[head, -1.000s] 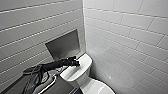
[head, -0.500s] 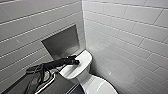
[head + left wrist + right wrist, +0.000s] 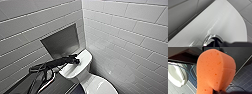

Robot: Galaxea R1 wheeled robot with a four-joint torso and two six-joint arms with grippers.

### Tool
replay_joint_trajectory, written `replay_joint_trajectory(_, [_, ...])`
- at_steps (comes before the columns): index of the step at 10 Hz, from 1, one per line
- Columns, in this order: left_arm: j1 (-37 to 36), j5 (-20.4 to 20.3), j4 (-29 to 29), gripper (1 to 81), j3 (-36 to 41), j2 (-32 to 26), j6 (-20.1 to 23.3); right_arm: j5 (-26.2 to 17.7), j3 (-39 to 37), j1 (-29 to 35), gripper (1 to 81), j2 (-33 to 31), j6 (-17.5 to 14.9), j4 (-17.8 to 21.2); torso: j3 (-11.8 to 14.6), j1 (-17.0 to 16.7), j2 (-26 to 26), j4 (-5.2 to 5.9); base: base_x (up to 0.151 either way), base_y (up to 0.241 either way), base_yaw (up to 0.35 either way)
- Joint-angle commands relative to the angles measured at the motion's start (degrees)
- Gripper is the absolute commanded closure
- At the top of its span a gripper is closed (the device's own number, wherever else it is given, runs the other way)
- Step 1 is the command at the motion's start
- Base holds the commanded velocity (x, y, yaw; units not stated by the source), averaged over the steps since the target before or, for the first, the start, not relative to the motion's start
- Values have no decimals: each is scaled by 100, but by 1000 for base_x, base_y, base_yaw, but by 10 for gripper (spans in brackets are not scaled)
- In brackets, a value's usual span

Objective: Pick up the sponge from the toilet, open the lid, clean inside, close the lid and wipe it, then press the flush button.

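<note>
The white toilet [image 3: 83, 65] stands in the corner, with its lid [image 3: 100, 86] down at the lower edge of the head view. My left gripper [image 3: 76, 60] reaches in from the left and rests, shut, on the tank top at the flush button. In the left wrist view the flush button's [image 3: 212, 36] metallic rim sits right under the dark gripper tip [image 3: 218, 44], on the glossy tank top [image 3: 221, 21]. The orange sponge [image 3: 216, 70] bulges large in the right wrist view, pinched at its base by my right gripper [image 3: 218, 91]. Beyond it lies the white toilet [image 3: 175, 75].
White tiled walls close in behind and to the right of the toilet. A grey recessed niche [image 3: 61, 41] sits in the wall just behind the tank. Dark floor tiles [image 3: 245, 79] and loose cables [image 3: 193, 73] lie below the right arm.
</note>
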Motion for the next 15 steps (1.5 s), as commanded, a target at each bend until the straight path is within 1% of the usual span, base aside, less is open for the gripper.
replay_joint_trajectory(1, [-917, 171, 203, 811, -59, -95, 111, -387, 98, -137, 811, 4, -12, -127, 0, 0, 0, 0, 0, 0, 0])
replay_joint_trajectory(5, [-872, 171, 124, 811, -33, -218, 111, -395, 72, -147, 811, 4, -12, -126, 0, 0, 0, 0, 0, 0, 0])
replay_joint_trajectory(6, [-908, 241, 71, 811, 202, -332, 111, -395, 72, -138, 811, 4, -12, -118, 0, 0, 0, 0, 0, 0, 0])
replay_joint_trajectory(11, [-1329, 224, -412, 811, 2128, -1651, 102, -395, 80, -94, 811, 21, -12, -118, 0, 0, 0, 0, 0, 0, 0])
replay_joint_trajectory(14, [-1479, 171, -465, 811, 2998, -2300, -64, -395, 80, -85, 811, 30, -12, -118, -2, 0, 0, 0, 0, 0, 0])
replay_joint_trajectory(15, [-1488, 171, -465, 811, 3394, -2529, -74, -395, 72, -94, 811, 30, -12, -127, -2, 0, 0, 0, 0, 0, 0])
